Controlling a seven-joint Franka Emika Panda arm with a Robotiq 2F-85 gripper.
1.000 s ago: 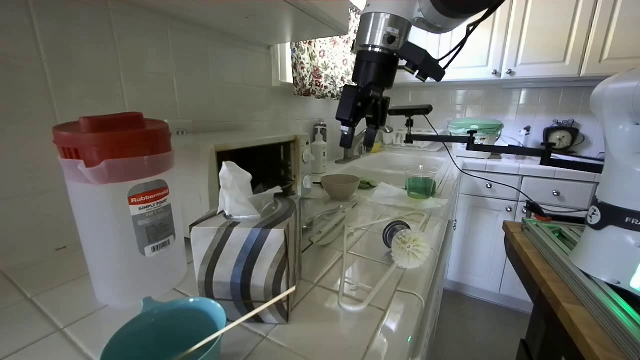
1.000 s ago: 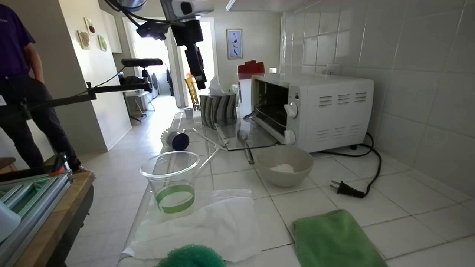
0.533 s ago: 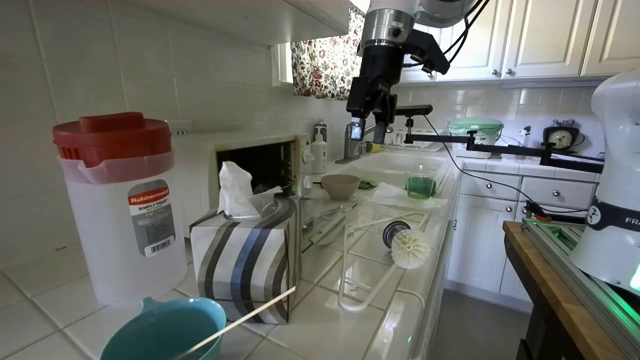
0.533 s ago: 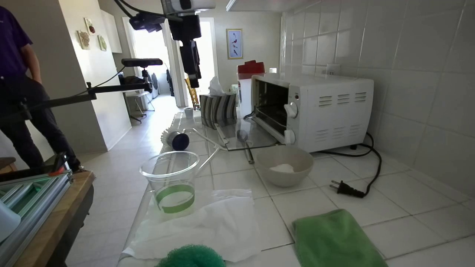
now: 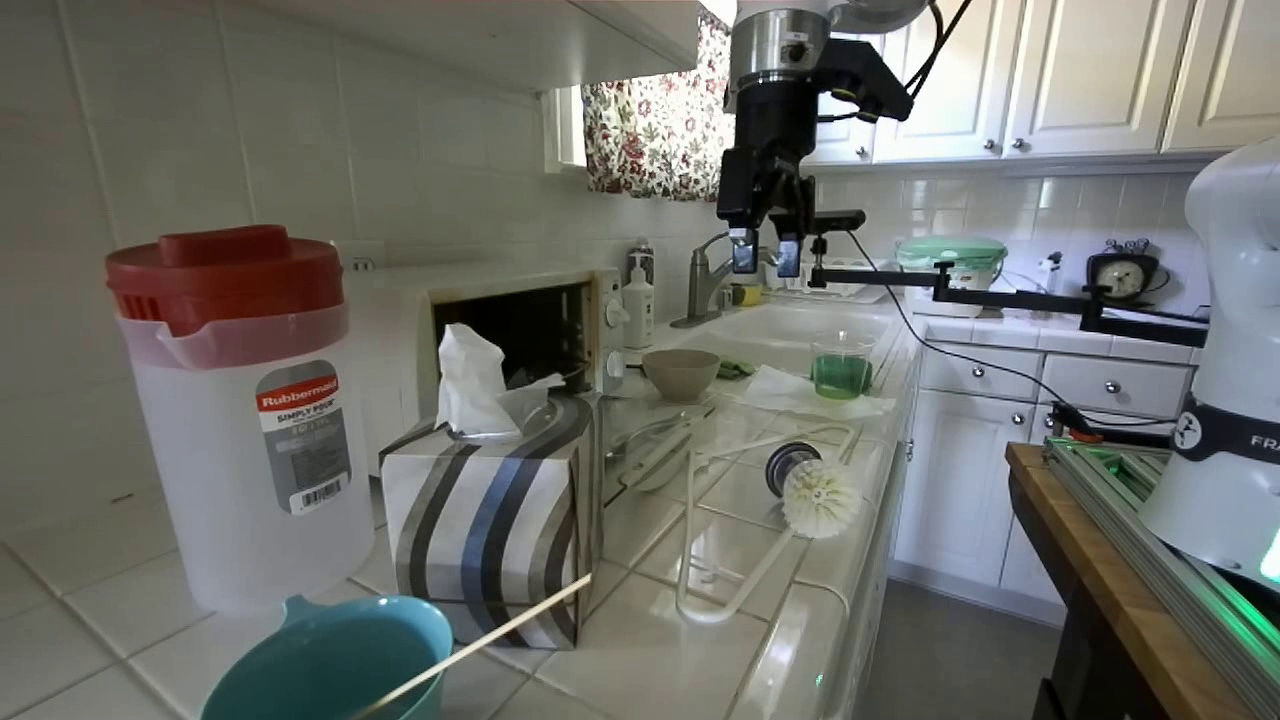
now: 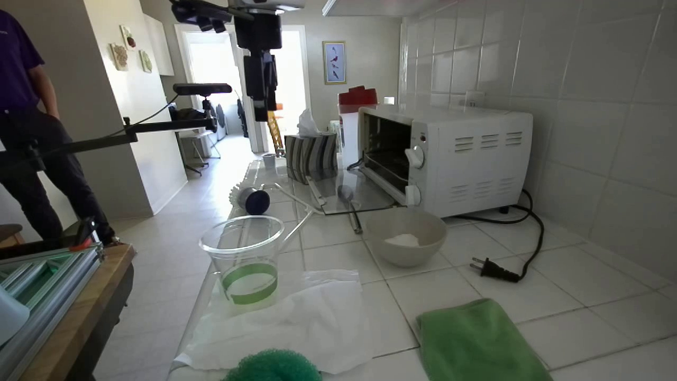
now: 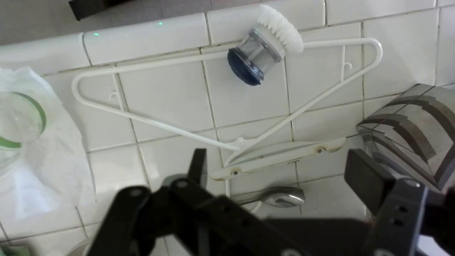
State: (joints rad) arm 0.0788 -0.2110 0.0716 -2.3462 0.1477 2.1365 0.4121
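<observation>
Gripper spread apart, up abv tiled table; white hanger flat below, brush lying across its long side; in wrist view, tissue box right, clear cup left

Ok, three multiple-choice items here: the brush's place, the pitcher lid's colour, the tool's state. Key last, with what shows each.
1. Where is the brush relative to the hanger?
A. At its hook
B. Wholly outside it
C. Across its long straight bar

2. What colour is the lid of the pitcher?
A. Red
B. Green
C. White

3. What state is the tool in?
A. Shut, empty
B. Open, empty
C. Shut on the hanger

1 C: the wrist view shows the bar emerging on both sides.
2 A: both exterior views show it red.
3 B: the wrist view shows its fingers wide apart, nothing held.
</observation>
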